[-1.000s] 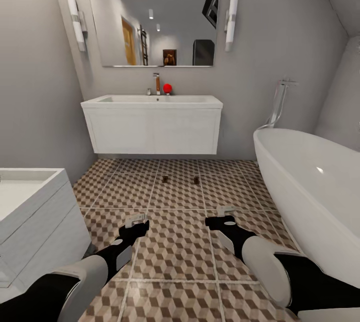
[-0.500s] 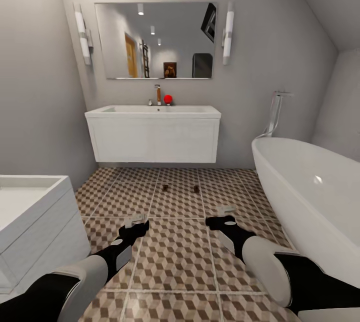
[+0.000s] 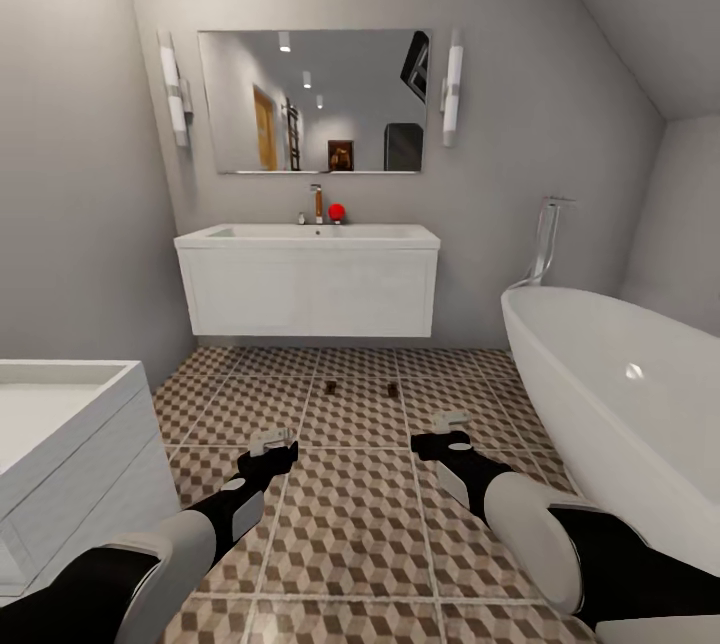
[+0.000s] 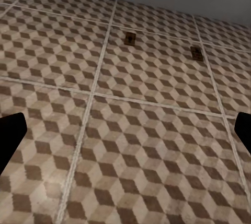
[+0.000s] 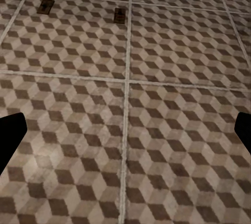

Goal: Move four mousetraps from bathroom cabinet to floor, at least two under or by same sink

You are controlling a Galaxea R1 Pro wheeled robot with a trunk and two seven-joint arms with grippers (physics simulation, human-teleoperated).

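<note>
Mousetraps: two [image 3: 330,386] [image 3: 392,389] lie on bathroom floor [image 3: 350,514] just before the wall-hung sink [image 3: 308,279], so roughly half done; left gripper [image 3: 272,445] and right gripper [image 3: 447,427] jaws spread, empty.

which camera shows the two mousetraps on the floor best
The right wrist view: both mousetraps lie large and unblocked on the tiled floor, both on the same tile. The left wrist view shows them slightly smaller. The head view shows them as tiny specks before the sink.
</note>
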